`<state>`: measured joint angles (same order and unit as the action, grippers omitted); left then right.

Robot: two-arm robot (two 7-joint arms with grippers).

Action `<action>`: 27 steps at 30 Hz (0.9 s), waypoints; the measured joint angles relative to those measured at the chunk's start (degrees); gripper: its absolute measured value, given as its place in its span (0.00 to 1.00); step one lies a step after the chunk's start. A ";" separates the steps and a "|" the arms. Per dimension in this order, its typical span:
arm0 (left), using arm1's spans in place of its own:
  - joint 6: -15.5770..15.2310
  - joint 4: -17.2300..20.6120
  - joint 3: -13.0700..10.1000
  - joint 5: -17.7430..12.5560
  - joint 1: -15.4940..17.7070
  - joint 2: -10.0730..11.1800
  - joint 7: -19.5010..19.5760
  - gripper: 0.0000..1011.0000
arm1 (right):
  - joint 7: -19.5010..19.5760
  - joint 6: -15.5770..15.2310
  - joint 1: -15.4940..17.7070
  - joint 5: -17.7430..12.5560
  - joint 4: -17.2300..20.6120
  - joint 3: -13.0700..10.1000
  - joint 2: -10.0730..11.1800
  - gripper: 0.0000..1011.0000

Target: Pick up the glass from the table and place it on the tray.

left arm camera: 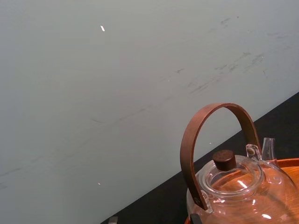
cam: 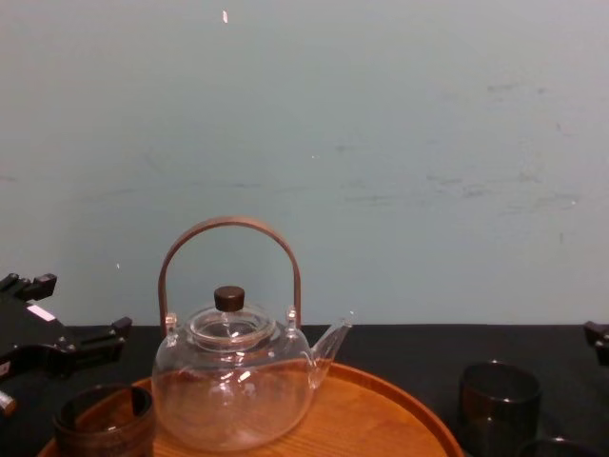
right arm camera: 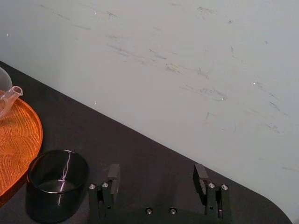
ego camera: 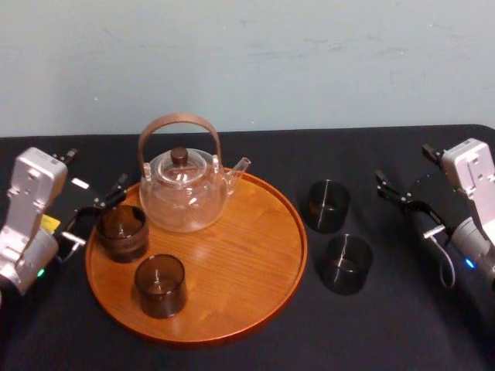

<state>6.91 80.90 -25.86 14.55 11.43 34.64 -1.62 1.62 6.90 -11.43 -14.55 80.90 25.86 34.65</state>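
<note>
Two dark glasses [ego camera: 160,286] are sitting on the round orange-brown wooden tray [ego camera: 255,309], two on the black worktop [ego camera: 402,332]; my left tool [ego camera: 95,214] and right tool [ego camera: 404,205] are gaping empty

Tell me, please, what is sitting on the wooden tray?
A clear glass teapot, a dark glass by the left rim and a second dark glass nearer the front stand on the tray. Wood beneath both is hidden.

Glass teapot [left arm camera: 243,192] on tray [left arm camera: 290,164]
</note>
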 joint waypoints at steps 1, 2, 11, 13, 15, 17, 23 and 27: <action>0.00 0.00 0.00 0.00 0.00 0.00 0.00 0.99 | 0.00 0.00 0.00 0.00 0.00 0.00 0.00 0.99; 0.00 0.00 0.00 0.00 0.00 0.00 0.00 0.99 | 0.00 0.00 0.00 0.00 0.00 0.00 0.00 0.99; 0.00 0.00 0.00 0.00 0.00 0.00 0.00 0.99 | 0.00 0.00 0.00 0.00 0.00 0.00 0.00 0.99; 0.00 0.00 0.00 0.00 0.00 0.00 0.00 0.99 | 0.00 0.00 0.00 0.00 0.00 0.00 0.00 0.99; 0.00 0.00 0.00 0.00 0.00 0.00 0.00 0.99 | 0.00 0.00 0.00 0.00 0.00 0.00 0.00 0.99; 0.00 0.00 0.00 0.00 0.00 0.00 0.00 0.99 | 0.00 0.00 0.00 0.00 0.00 0.00 0.00 0.99; 0.00 0.00 0.00 0.00 0.00 0.00 0.00 0.99 | 0.00 0.00 0.00 0.00 0.00 0.00 0.00 0.99; 0.00 0.00 0.00 0.00 0.00 0.00 0.00 0.99 | 0.00 0.00 0.00 0.00 0.00 0.00 0.00 0.99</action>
<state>6.91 80.90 -25.86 14.55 11.43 34.64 -1.62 1.62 6.91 -11.43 -14.55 80.90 25.86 34.65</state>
